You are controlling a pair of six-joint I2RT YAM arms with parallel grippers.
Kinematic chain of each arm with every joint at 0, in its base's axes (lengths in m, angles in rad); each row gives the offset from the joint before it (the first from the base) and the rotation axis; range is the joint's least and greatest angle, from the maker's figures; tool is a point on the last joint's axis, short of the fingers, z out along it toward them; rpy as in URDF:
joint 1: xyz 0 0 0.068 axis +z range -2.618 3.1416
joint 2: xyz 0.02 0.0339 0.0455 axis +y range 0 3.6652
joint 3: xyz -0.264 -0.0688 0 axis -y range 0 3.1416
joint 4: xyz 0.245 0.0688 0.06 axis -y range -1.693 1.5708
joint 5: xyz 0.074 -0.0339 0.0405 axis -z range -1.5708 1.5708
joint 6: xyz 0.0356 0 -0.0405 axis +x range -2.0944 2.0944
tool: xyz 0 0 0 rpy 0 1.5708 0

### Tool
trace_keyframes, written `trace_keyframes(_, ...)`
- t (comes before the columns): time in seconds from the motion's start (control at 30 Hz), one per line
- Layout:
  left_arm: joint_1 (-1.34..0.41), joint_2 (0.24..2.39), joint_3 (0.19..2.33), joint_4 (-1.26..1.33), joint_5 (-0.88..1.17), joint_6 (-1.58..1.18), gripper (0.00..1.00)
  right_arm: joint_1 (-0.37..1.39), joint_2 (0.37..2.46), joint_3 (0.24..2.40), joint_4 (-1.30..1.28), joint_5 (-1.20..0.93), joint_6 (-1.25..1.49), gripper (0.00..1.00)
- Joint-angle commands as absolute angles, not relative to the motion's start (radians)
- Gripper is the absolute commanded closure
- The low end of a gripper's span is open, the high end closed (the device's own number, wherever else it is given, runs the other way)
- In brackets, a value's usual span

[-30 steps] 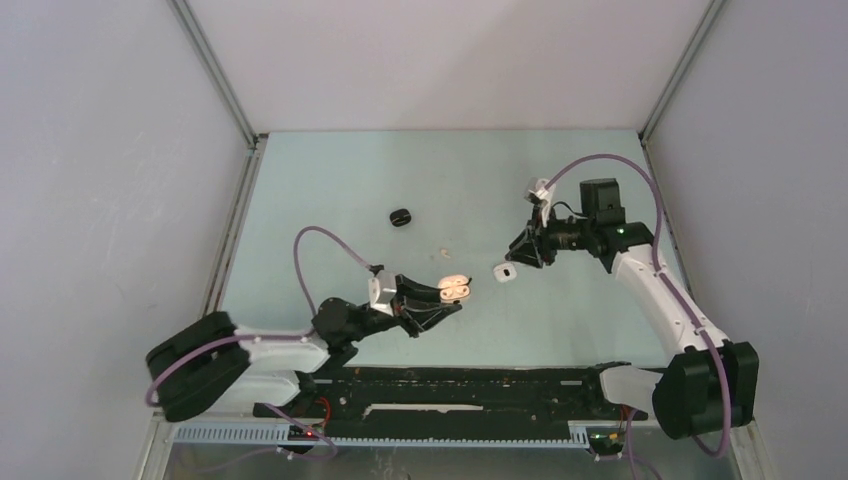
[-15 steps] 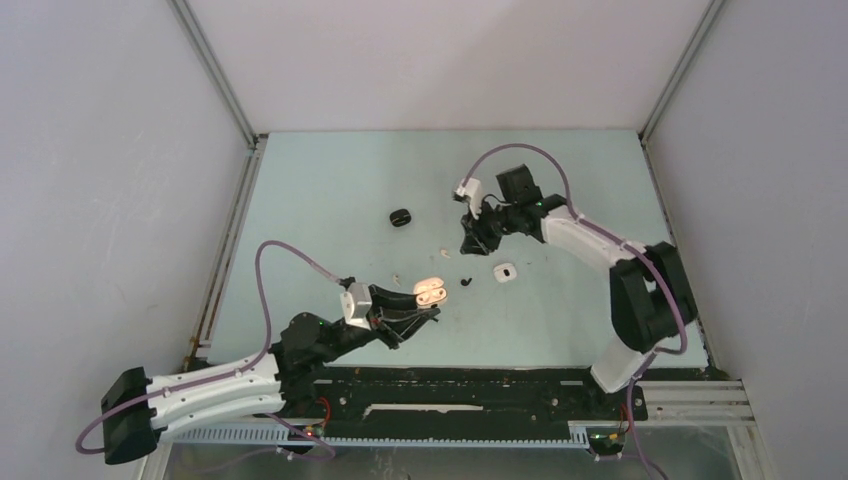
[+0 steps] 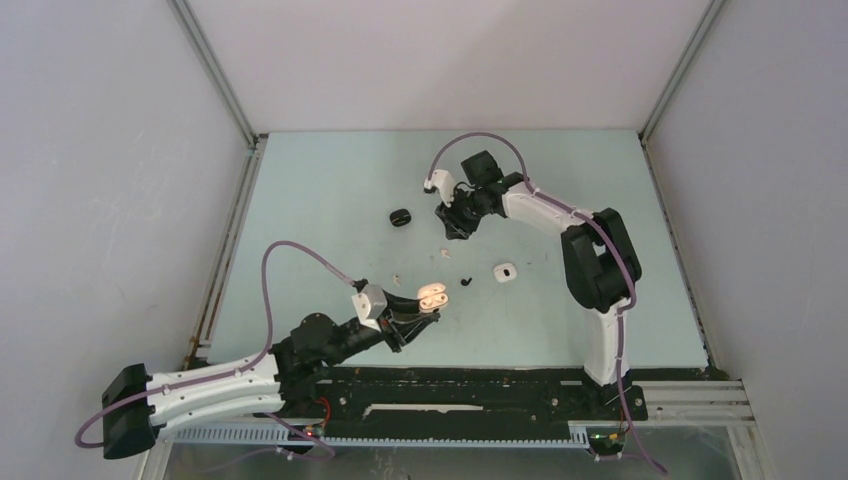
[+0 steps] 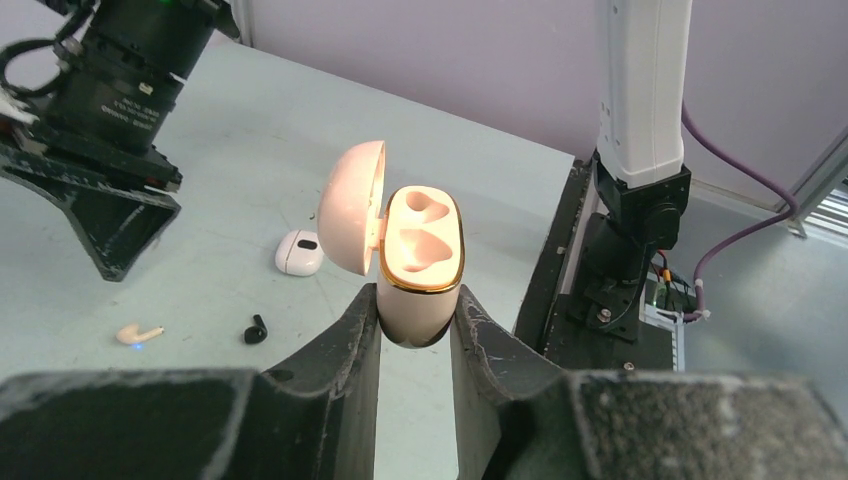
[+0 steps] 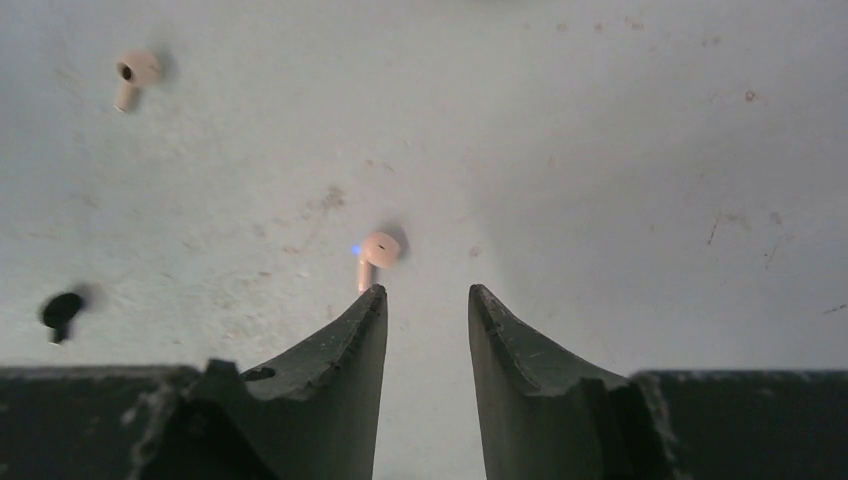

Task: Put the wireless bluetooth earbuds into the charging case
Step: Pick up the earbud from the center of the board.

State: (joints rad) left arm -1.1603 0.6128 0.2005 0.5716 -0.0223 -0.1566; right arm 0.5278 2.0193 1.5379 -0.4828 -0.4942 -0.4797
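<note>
We find that the right end effector (image 5: 425, 290) has swung across the bench (image 3: 330, 180) within the last second. It has left the small white case (image 3: 504, 271) on the right and now hangs over the far middle, its fingers spread a little with nothing between them. The left end effector (image 4: 415, 300) has drawn slightly back toward the near left. It pinches the open charging case (image 4: 420, 255) upright, both sockets bare. We judge that a pickup is being lined up and that no bud is seated yet. The likely target, a pale earbud (image 5: 375, 248) showing a blue light, lies flat on the bench just beyond one fingertip, off-centre from the gap. In the right wrist view its round head points away from the fingers and its stem back toward them, with the long axis roughly along their reach. A second pale earbud (image 5: 133, 75) and a black earbud (image 5: 62, 310) lie well apart from it.
</note>
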Motion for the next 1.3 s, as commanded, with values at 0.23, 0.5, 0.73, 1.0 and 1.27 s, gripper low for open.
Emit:
trace_keyframes(0.23, -1.166, 0.574, 0.191, 0.598, -0.051, -0.149, 1.0, 0.54, 2.104, 1.622, -0.589, -0.349, -0.701, 0.55)
trace_keyframes(0.5, -1.166, 0.57, 0.186, 0.606, -0.054, -0.15, 1.0, 0.581, 2.173, 1.683, -0.685, -0.316, -0.799, 0.52)
trace_keyframes(0.73, -1.166, 0.544, 0.18, 0.585, -0.057, -0.138, 1.0, 0.59, 2.239, 1.777, -0.773, -0.304, -0.823, 0.52)
trace_keyframes(1.0, -1.166, 0.54, 0.166, 0.596, -0.056, -0.141, 1.0, 0.627, 2.279, 1.826, -0.889, -0.335, -0.877, 0.52)
trace_keyframes(1.27, -1.166, 0.536, 0.169, 0.583, -0.052, -0.144, 1.0, 0.637, 2.302, 1.867, -0.902, -0.363, -0.881, 0.53)
